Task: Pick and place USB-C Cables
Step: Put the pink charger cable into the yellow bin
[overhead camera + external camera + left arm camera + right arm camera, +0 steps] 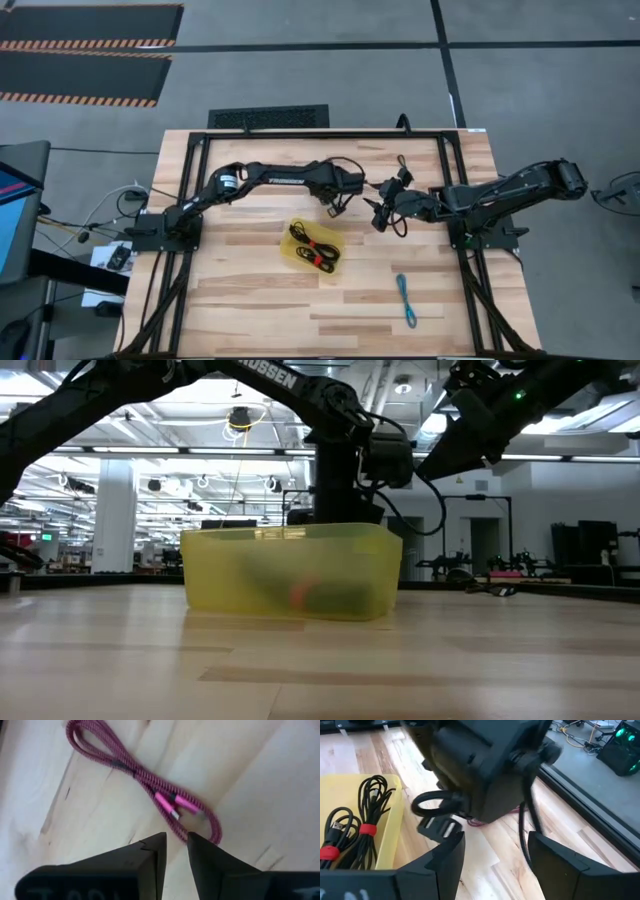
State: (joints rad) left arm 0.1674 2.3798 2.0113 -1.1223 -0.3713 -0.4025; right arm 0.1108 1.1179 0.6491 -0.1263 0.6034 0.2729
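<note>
A maroon USB-C cable [150, 782] lies folded on the wooden table, with its pink plugs [172, 805] near the middle of the bundle. My left gripper [176, 840] points down over its near loop, with a narrow gap between the fingers and nothing plainly in it. In the high view this gripper [337, 205] hides the cable. A yellow tray [296, 258] holds two black-and-red cables [315, 245]. A teal cable [405, 300] lies toward the near right. My right gripper [495, 850] hangs open right of centre, facing the left gripper. My left gripper comes at the maroon cable from above, slanting down. Its fingertips [197, 842] stand at the strand beside the plugs [181, 831]. Whether they touch the cable I cannot tell. The cable lies flat and slack on the table.
The tray stands just near of the left gripper, at the table's middle. A dark cable [401, 163] lies by the far frame rail. Black frame rails [320, 135] run along the far edge and both sides. Bare wood lies at the near left.
</note>
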